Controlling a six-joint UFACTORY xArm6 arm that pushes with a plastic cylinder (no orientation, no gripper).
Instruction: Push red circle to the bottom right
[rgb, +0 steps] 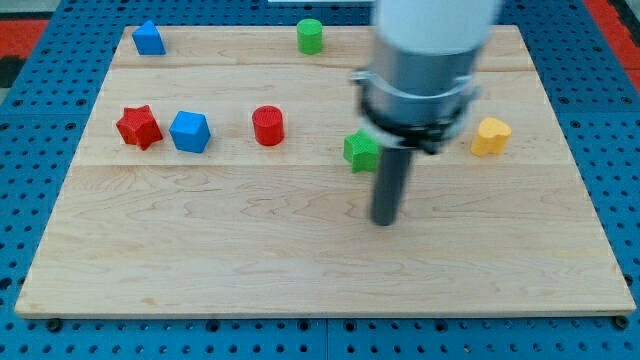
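We see my tip (384, 219) resting on bare wooden board (300, 270), touching no block; it is a plain rod with nothing to clasp. The red circle (268, 126) lies well apart at its ten o'clock. A green block (361, 151) sits near the rod, at eleven o'clock.

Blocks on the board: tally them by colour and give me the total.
Red: 2, the red star and the red circle
Blue: 2, the blue block at the view's top and the blue block beside the star
Green: 2, the green circle and the green star
Yellow: 1, the yellow block
Total: 7
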